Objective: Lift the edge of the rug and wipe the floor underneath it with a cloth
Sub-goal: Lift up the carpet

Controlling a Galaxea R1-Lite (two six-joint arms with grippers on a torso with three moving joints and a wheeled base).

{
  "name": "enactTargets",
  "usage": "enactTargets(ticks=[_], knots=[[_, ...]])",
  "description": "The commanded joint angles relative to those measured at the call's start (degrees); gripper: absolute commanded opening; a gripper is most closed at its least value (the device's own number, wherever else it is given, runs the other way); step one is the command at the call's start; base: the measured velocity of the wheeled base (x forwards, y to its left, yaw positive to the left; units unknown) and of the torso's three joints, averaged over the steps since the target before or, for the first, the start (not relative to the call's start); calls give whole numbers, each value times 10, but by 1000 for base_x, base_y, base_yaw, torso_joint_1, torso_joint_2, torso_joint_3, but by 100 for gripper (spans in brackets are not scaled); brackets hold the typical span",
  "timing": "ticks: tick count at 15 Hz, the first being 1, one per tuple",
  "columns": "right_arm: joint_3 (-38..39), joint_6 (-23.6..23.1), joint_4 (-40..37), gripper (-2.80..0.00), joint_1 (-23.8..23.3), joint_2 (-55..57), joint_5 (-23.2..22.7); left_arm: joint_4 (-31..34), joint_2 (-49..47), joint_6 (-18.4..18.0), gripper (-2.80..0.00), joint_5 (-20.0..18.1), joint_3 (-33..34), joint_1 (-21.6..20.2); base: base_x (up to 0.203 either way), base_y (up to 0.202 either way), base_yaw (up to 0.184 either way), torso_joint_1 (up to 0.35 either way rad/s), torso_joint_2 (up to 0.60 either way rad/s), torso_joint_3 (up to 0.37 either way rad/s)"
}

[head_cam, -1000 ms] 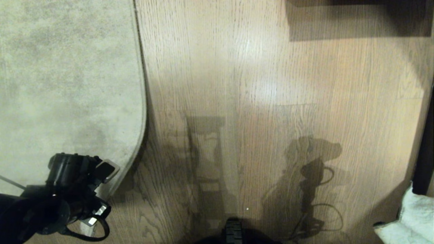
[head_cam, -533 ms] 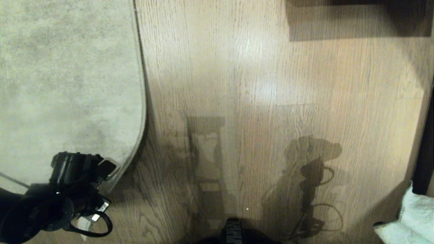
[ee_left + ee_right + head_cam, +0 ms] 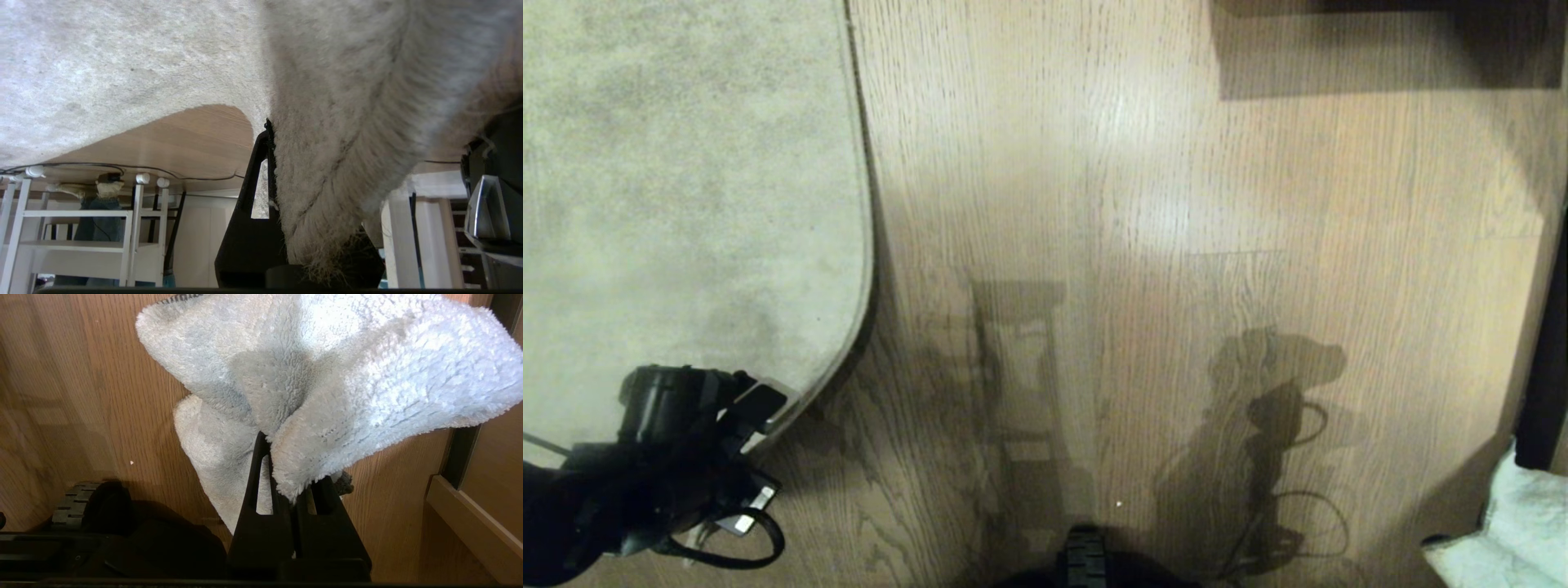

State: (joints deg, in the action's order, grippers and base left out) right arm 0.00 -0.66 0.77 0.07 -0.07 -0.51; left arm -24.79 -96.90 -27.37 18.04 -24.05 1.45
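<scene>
Overhead, the head view shows one rug lying from 9 to 11 o'clock, and the rug edge (image 3: 862, 237) curving down to its rounded corner at 8 o'clock, where the left gripper (image 3: 756, 425) sits on it. Only the left wrist view reveals the grip: the jaws are pinching the rug edge (image 3: 327, 196), its pile bunched between the two black fingers (image 3: 255, 183). The right wrist view alone shows the right gripper (image 3: 292, 486) pressed together on the one cloth (image 3: 327, 375), a pale blue-white rag hanging over the floor (image 3: 81, 396). In the head view, the cloth (image 3: 1515, 514) peeks in at 4 o'clock.
</scene>
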Motion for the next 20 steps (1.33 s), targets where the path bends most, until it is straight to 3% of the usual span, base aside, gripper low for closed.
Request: enactTargets(ticks=[1, 18, 20], knots=[[0, 0, 0, -280, 0, 1, 0, -7, 8, -1, -280, 1, 1, 0, 0, 0, 0, 0, 0, 0], [0, 0, 0, -280, 0, 1, 0, -9, 119, 0, -280, -2, 40, -32, 0, 0, 0, 0, 0, 0], [0, 0, 0, -280, 0, 1, 0, -9, 126, -1, -280, -27, 42, -57, 0, 0, 0, 0, 0, 0]])
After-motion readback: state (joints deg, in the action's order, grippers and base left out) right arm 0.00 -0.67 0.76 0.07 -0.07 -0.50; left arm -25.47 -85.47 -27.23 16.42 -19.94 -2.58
